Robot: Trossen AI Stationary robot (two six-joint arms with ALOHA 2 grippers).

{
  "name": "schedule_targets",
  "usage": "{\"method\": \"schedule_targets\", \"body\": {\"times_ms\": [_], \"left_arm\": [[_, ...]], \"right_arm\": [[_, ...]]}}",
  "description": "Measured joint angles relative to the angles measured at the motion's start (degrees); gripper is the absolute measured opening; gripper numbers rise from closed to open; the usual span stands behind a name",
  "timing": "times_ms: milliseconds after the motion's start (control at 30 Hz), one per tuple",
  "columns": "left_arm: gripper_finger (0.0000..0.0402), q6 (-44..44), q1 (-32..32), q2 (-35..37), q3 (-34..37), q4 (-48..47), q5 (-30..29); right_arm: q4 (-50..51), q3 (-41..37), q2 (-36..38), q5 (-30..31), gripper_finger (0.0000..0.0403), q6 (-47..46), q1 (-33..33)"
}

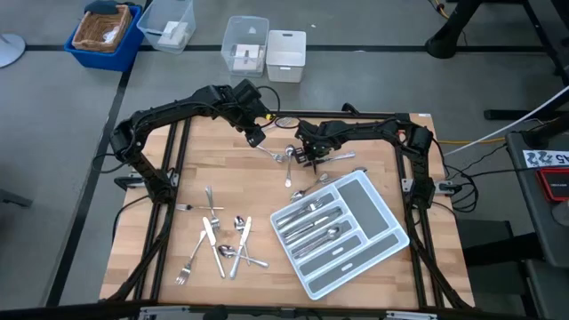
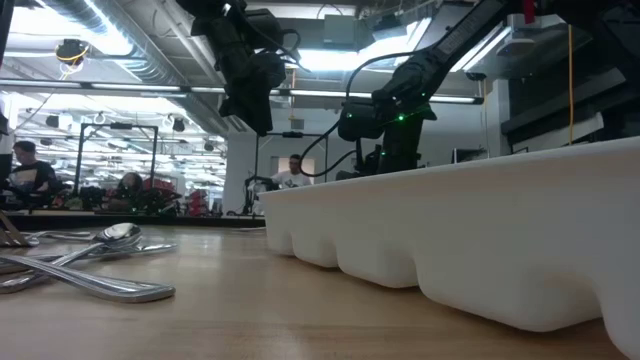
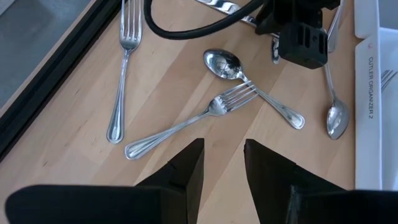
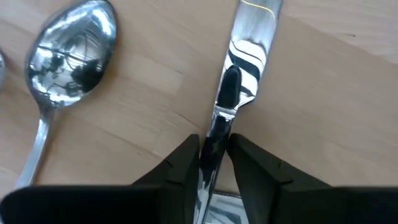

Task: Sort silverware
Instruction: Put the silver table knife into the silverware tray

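Silverware lies in three places: a loose heap (image 1: 222, 242) at the near left, a few pieces (image 1: 286, 164) at mid-table, and several in the grey tray (image 1: 388, 233). My right gripper (image 4: 213, 146) (image 1: 311, 158) is down at the mid-table pieces, shut on a table knife (image 4: 245, 43). A spoon (image 4: 68, 56) lies beside that knife. My left gripper (image 3: 222, 146) (image 1: 255, 135) hangs open above the table, over a fork (image 3: 186, 124) and a spoon (image 3: 249, 84), touching nothing. My right gripper has the knife between its two fingers where the handle meets the blade (image 4: 217, 127). The fingers come from above, pointing steeply down, one on each long side of the knife. The knife lies flat on the table, and its blade reaches out past the fingertips.
The tray (image 2: 480, 230) lies slanted at the near right and fills much of the low view. Another fork (image 3: 124, 62) lies near the table's left frame rail. Clear boxes (image 1: 244, 49) and a blue bin (image 1: 105, 31) stand on the floor beyond the far edge. People (image 2: 295, 170) are in the room behind.
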State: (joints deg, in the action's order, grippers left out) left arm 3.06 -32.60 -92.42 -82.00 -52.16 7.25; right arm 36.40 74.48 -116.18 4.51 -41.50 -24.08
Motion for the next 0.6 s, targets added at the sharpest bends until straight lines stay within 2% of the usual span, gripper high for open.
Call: {"method": "schedule_targets", "body": {"times_ms": [267, 600], "left_arm": [[0.0104, 0.4, 0.0, 0.0, 0.0, 0.0, 0.0], [0.0104, 0.8, 0.0, 0.0, 0.0, -1.8, 0.0]], "right_arm": [[0.3, -0.1, 0.0, 0.0, 0.0033, 1.5, 0.0], [-0.3, -0.3, 0.0, -1.3, 0.0042, 1.4, 0.0]]}}
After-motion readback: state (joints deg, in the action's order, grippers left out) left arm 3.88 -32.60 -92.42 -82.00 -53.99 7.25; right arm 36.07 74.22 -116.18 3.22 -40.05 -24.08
